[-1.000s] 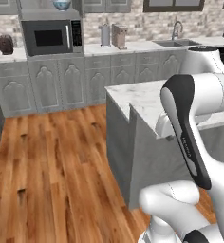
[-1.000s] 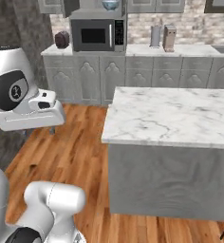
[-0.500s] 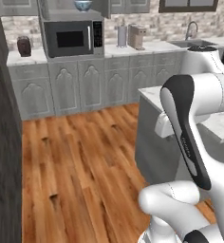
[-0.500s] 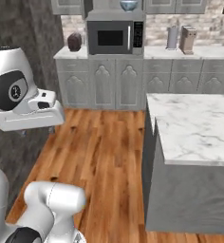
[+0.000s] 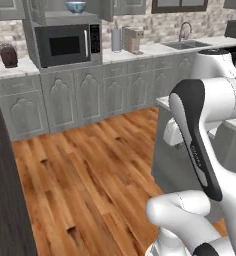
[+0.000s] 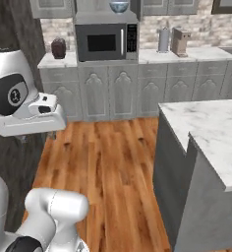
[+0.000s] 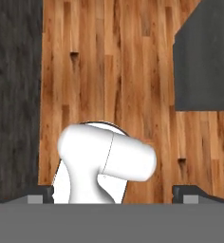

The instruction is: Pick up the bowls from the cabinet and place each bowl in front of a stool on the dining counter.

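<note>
Grey wood grain to my left, marble to my right, and my end effector (image 7: 112, 194) wide apart and carrying nothing.

The cabinet (image 5: 5, 200) shows as an open space above the microwave, ahead at the top of both base views; I can see one blue-and-white bowl on its shelf from here, but I cannot say where the other sits inside. The dining table (image 6: 211, 133) lies close on my right, its grey base near my elbow. My worry is clearance: if I swing toward the cabinet in this tight gap, my arm could clip the table's corner. Reaching in, I could also knock a bowl off the shelf onto the wood floor (image 6: 113, 162).
</note>
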